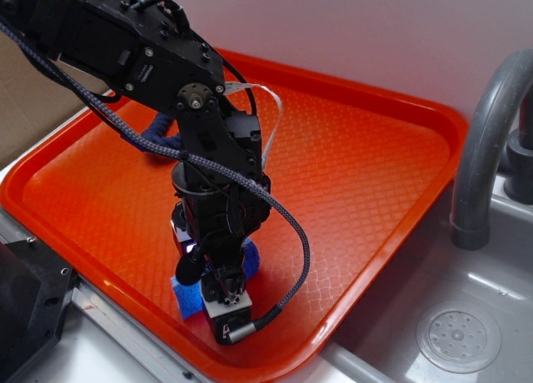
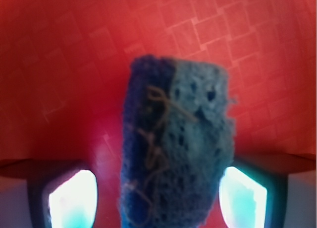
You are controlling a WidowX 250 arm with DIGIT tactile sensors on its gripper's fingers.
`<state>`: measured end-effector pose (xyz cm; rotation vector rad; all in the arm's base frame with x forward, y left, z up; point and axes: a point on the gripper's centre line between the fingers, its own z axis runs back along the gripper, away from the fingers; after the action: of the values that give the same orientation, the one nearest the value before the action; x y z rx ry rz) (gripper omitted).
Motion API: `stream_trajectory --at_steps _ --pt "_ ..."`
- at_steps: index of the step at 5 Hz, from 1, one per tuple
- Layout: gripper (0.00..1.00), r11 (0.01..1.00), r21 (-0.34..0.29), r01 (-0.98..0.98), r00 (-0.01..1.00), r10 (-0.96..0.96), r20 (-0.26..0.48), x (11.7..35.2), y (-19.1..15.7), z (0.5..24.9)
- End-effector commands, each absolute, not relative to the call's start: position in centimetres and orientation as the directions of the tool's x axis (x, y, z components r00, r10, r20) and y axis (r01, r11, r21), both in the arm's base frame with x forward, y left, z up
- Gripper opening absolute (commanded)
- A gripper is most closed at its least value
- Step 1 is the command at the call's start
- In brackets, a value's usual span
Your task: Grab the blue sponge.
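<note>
**Gripper over sponge, near edge of tray**

Orange tray (image 1: 366,158) is seen beside a sink (image 1: 491,266). The blue sponge (image 2: 178,148) lies at the tray's near edge, between the spread fingers (image 2: 74,198) of the gripper (image 1: 218,271); contact cannot be told.

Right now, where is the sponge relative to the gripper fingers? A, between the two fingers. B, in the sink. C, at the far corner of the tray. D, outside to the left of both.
A: in the wrist view the sponge sits between the fingers, with a gap at each side, over the tray.
</note>
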<state>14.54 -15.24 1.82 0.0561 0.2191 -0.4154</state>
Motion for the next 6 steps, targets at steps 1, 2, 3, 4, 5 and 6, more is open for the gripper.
stream_trajectory --at_steps 1,2,3,4,5,6 --pt "0.00 0.904 0.074 0.421 0.904 -0.411 -0.121 14.4 -15.2 4.0" --pt "0.00 0.904 0.120 0.411 0.911 -0.402 -0.094 14.9 -14.4 5.2" --pt "0.00 0.938 0.166 0.304 0.952 -0.303 -0.029 16.6 -12.5 9.3" --pt "0.00 0.963 0.187 0.193 0.978 -0.205 0.045 18.3 -10.8 12.8" --pt "0.00 0.974 0.211 0.079 0.989 -0.103 0.103 19.1 -8.8 17.1" --pt "0.00 0.996 0.094 -0.007 0.993 -0.005 0.121 19.6 -5.9 20.3"
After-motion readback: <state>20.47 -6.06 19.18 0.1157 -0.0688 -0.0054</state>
